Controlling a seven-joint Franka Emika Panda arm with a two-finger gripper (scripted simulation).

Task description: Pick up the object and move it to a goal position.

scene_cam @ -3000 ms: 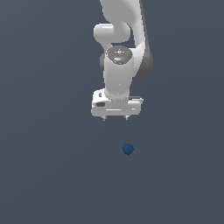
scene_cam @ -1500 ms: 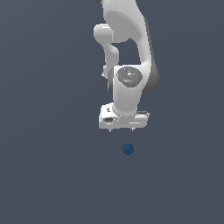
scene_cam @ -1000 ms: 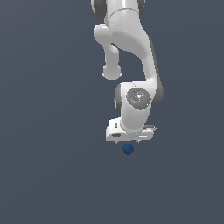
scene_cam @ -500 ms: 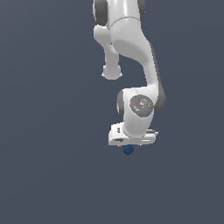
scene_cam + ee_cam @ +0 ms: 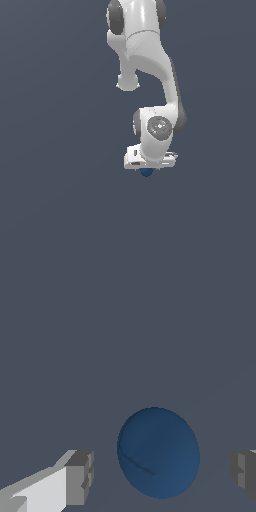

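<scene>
The object is a small dark blue ball (image 5: 146,172) on the grey floor; in the exterior view only its lower part peeks out under the white gripper (image 5: 150,167), which has come down right over it. The wrist view shows the ball (image 5: 158,452) large and close, lying between the two grey fingertips (image 5: 81,477). Gaps remain on both sides of the ball, so the gripper (image 5: 162,473) is open and not touching it.
The white arm (image 5: 150,85) rises from the gripper to the top of the exterior view. Around it there is only flat dark grey floor (image 5: 60,150). No goal marker shows.
The arm has descended steadily from well above the ball until the gripper sits over it, with the fingers now on either side. The ball has not moved.
</scene>
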